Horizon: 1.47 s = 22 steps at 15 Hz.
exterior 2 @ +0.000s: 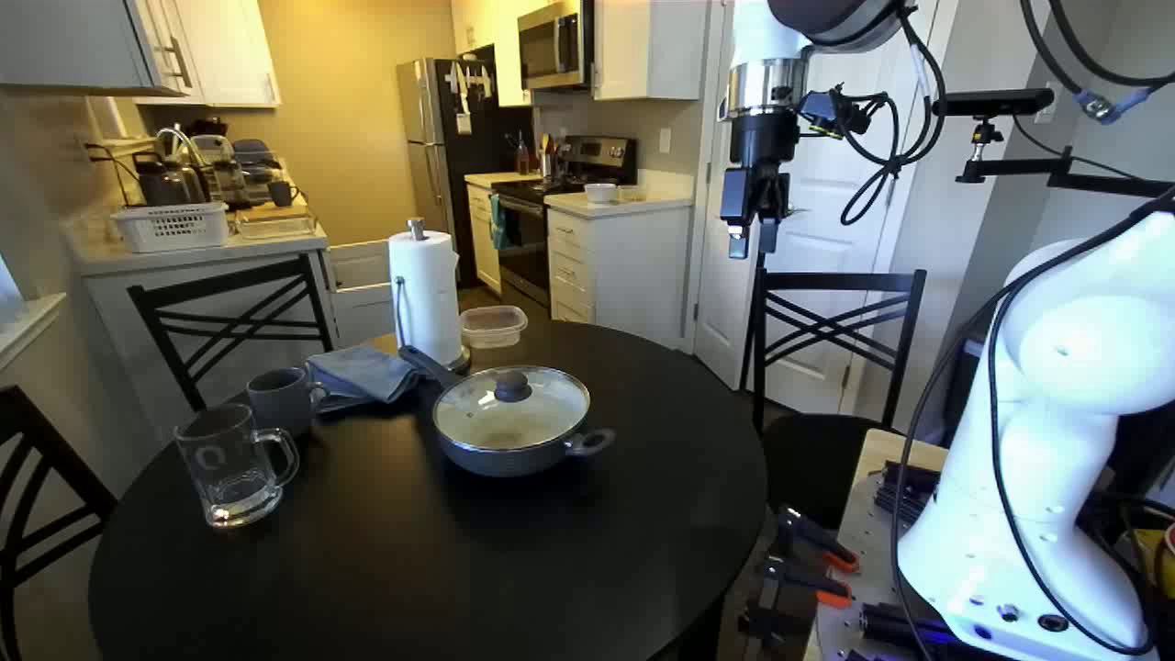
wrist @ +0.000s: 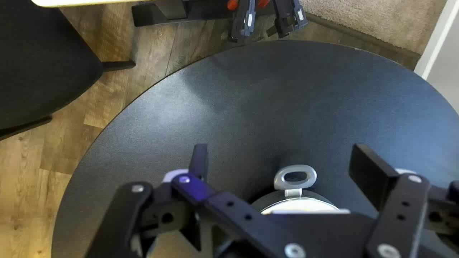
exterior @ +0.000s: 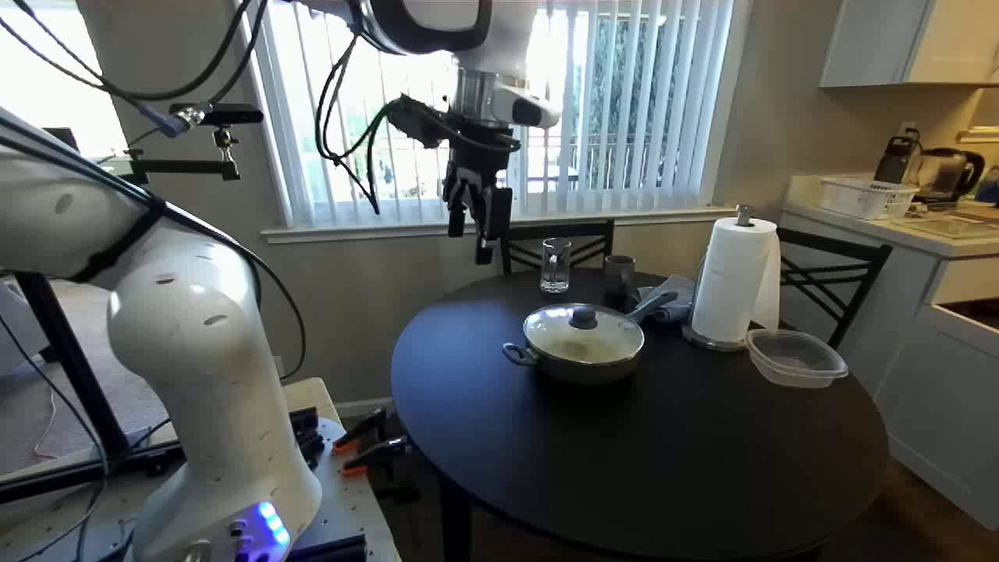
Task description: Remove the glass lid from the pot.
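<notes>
In an exterior view, glass lid (exterior: pixel 584 334) is resting on pot (exterior: pixel 585 373), in from tbl (exterior: pixel 671 468) edge; gripper (exterior: pixel 470 238) is hanging well above, toward edge nr arm (exterior: pixel 195 328). In an exterior view, paper towel roll (exterior 2: pixel 424 298) is standing nr far edge. Wrist view: fingers (wrist: pixel 373 175) are standing wide apart, pot's loop handle (wrist: pixel 294 184) showing btwn.

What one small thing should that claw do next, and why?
Probably glide sideways at this height until the open claw is over the dark knob. In both exterior views it hangs higher than the glass lid and off to one side, with the lid on the pot; lowering straight down would likely miss the knob.
</notes>
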Available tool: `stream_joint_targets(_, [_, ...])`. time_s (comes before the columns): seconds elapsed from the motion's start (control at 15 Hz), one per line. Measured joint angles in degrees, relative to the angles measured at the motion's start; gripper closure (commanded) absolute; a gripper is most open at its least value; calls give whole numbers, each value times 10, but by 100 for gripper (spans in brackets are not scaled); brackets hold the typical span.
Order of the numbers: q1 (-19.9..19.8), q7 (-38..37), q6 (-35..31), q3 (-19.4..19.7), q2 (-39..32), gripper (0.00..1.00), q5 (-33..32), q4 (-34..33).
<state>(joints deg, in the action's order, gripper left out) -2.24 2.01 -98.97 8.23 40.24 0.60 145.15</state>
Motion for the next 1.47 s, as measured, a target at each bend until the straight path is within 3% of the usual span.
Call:
stream_joint_targets(0.47, [0, 0, -3, -1, -1, 0, 0, -1])
stream_joint_targets(0.67, [12, 0, -44, -17, -22, 0, 0, -8])
stream_joint_targets(1.13, [43, -4, -236, -89, -198, 0, -12, -34])
stream_joint_targets(1.47, [43, -15, -332, -105, -328, 0, -47, -91])
